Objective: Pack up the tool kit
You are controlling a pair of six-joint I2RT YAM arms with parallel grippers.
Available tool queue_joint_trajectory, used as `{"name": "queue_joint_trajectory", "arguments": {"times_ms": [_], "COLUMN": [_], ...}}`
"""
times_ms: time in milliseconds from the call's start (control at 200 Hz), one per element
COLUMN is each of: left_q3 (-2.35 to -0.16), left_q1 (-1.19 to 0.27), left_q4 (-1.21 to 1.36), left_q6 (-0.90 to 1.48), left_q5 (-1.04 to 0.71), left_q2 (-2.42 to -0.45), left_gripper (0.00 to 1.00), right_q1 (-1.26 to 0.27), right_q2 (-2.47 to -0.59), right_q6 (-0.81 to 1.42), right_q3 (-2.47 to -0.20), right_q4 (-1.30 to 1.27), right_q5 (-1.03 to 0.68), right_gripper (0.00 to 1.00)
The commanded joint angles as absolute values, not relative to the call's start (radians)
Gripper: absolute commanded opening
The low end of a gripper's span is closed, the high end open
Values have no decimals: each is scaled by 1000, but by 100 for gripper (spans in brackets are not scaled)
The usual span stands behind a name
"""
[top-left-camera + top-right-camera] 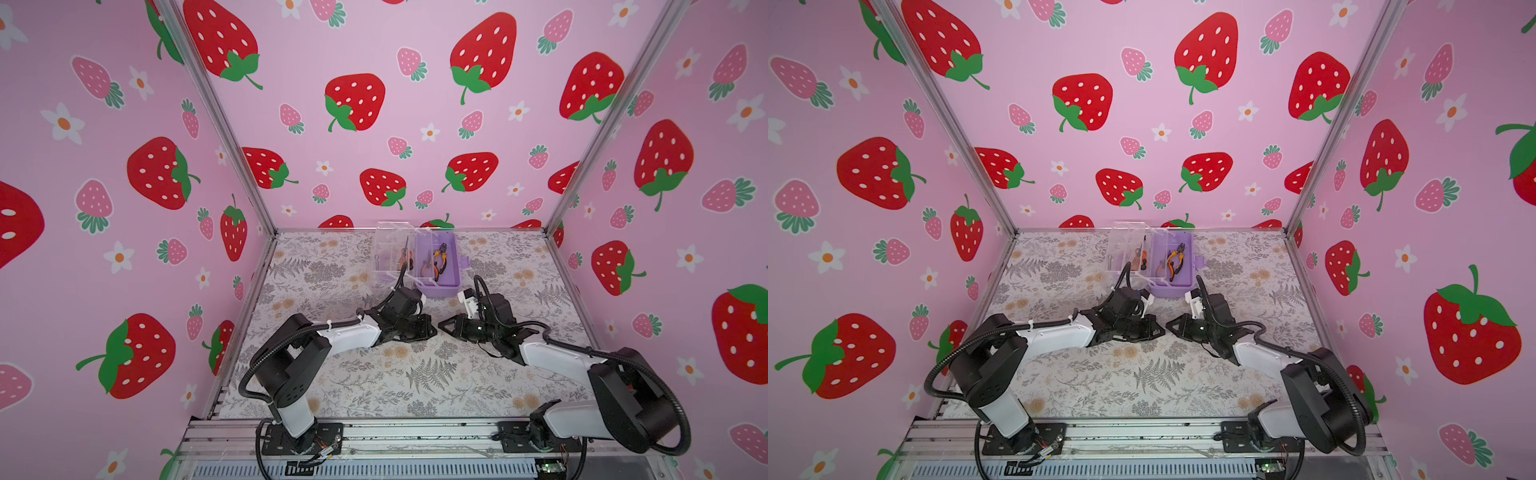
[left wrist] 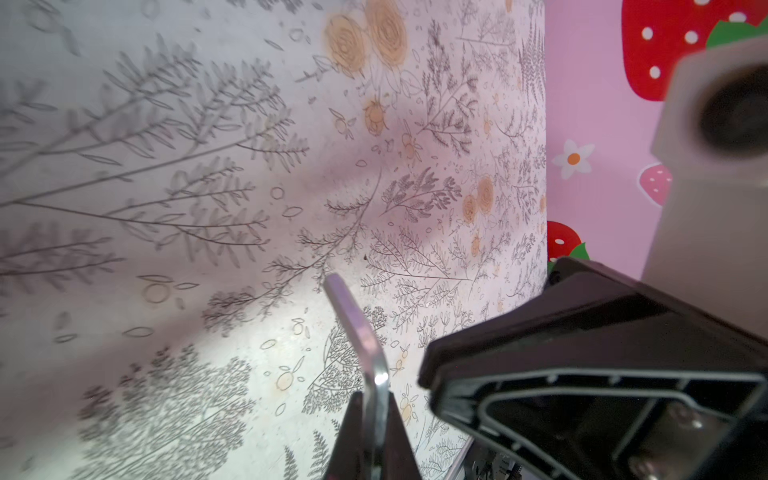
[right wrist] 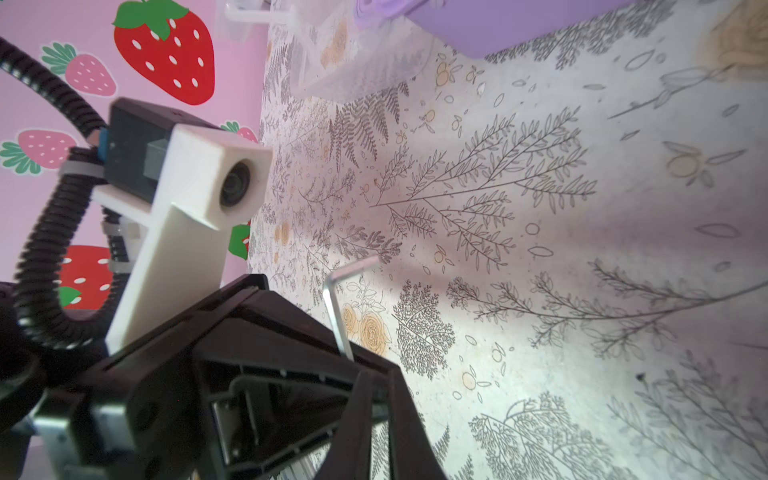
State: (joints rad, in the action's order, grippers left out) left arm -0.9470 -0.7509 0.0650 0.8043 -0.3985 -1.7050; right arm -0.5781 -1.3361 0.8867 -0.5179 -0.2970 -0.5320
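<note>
Left claw (image 2: 372, 399): clamped on hex key (image 2: 353, 320);
Right claw (image 3: 377, 386): jaws slightly apart, facing the left;
Box (image 1: 440, 291): open behind them, pliers (image 1: 438, 259) inside

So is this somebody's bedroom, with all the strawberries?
Probably not: it looks like a robot practice booth. The strawberry walls are panels on a metal frame, two robot arms are bolted to a rail in front, and a lilac tool box sits open on the table.
</note>
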Motion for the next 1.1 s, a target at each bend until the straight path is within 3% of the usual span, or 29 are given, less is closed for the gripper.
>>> {"name": "queue_joint_trajectory", "arguments": {"times_ms": [0, 185, 395, 670, 890, 1096], "left_q3": [-1040, -1197, -1390, -1797, -2152, -2462], "left_q1": [-706, -641, -571, -477, -444, -430], "left_q4": [-104, -369, -520, -725, -836, -939], "left_q6": [732, 625, 546, 441, 316, 233], "left_q5": [-332, -183, -79, 9, -8, -19], "left_q2": [-1641, -1604, -1664, -1924, -2150, -2358], "left_gripper": [0, 0, 0, 0, 0, 0], "right_q1": [-571, -571, -571, -571, -571, -571], "right_q2": [-1251, -1116, -1035, -1032, -1063, -1178], "right_q6": [792, 710, 651, 625, 590, 620], "right_q3": [-542, -522, -463, -373, -360, -342], "right_q4": [-178, -71, -49, -112, -136, -252], "right_q5": [-394, -183, -74, -25, -11, -101], "right_gripper": [18, 22, 32, 44, 48, 48]}}
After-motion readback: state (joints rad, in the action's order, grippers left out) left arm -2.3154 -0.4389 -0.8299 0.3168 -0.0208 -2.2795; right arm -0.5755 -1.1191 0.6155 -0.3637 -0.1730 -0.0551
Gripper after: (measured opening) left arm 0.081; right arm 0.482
